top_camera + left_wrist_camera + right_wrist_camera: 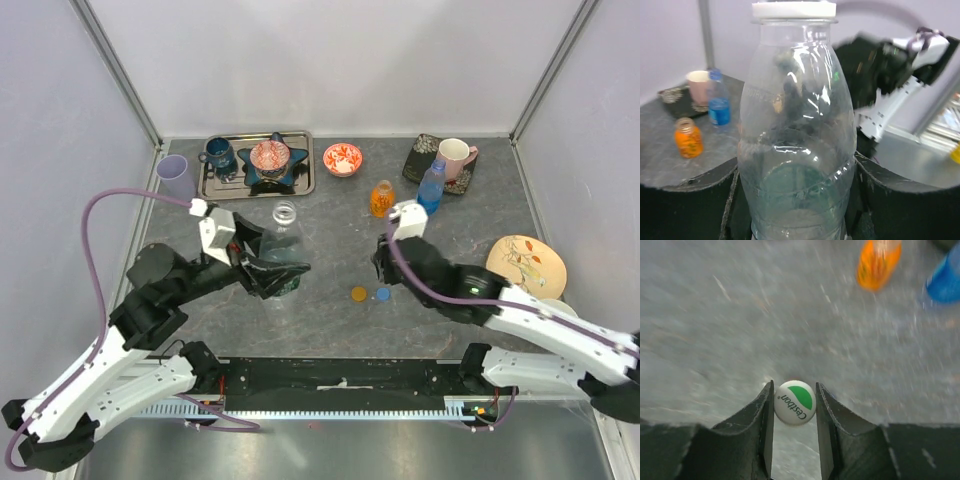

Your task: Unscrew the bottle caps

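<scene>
Item 1: my left gripper, clamped round the clear bottle, steadying it, likely against turning.
Item 2: my right gripper, pinched shut on the white-and-green cap, off the bottle, at its 3 o'clock.
Item 3: orange cap and blue cap, loose on the table at that gripper's 6 o'clock.

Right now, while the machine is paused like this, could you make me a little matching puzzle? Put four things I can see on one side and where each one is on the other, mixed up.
Things:
1. white-and-green cap
2. clear bottle
3. orange cap
4. lilac cup

Places:
A. lying loose beside the blue cap
B. clamped between the left fingers
C. standing next to the metal tray
D. pinched between the right fingers

Pairs: 1-D, 2-B, 3-A, 4-C
</scene>
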Tool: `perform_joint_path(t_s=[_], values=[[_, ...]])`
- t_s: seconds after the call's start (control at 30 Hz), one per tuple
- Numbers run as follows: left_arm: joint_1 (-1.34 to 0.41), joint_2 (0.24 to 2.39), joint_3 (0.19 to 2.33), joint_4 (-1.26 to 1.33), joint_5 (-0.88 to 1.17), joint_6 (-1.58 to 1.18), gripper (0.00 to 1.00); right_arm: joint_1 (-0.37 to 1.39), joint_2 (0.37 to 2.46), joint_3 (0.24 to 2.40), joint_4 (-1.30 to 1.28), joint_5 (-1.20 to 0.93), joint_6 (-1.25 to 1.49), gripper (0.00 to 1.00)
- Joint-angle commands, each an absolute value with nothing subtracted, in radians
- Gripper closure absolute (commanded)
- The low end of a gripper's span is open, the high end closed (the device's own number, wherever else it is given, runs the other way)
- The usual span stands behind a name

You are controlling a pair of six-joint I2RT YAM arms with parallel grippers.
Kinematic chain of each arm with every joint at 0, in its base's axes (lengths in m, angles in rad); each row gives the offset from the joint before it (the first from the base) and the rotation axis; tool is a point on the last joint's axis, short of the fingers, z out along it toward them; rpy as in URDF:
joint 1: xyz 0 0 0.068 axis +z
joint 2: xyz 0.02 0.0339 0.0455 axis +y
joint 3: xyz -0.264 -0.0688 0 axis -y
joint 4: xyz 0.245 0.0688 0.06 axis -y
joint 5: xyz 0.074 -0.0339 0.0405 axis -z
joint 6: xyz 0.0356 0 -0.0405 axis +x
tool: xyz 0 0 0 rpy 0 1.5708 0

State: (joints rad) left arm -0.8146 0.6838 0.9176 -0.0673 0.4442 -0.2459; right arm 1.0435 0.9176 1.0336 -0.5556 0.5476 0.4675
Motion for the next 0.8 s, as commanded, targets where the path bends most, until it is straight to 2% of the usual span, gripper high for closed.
perform_joint_path(t_s=[0.0,0.17,0.33,0.57,0.77], values=[[-0.813,0.637,0.896,-0.087,0.175,-0.204,0.74,1.039,1.023,0.944,-0.529,0.658,0.578,1.00],[-0.813,0.554,0.861,-0.112,0.135,-0.213,0.74,0.942,1.207,0.937,-0.416,0.577,0.558,1.00],[-0.813,0.502,0.854,-0.149,0.118,-0.218,0.73,0.772,1.356,0.899,-0.255,0.368,0.574,1.00],[-0.813,0.497,0.861,-0.167,0.144,-0.222,0.73,0.719,1.609,0.960,-0.209,0.353,0.563,1.00],[-0.813,0.505,0.867,-0.167,0.156,-0.222,0.73,0.718,1.709,0.970,-0.209,0.351,0.563,1.00]])
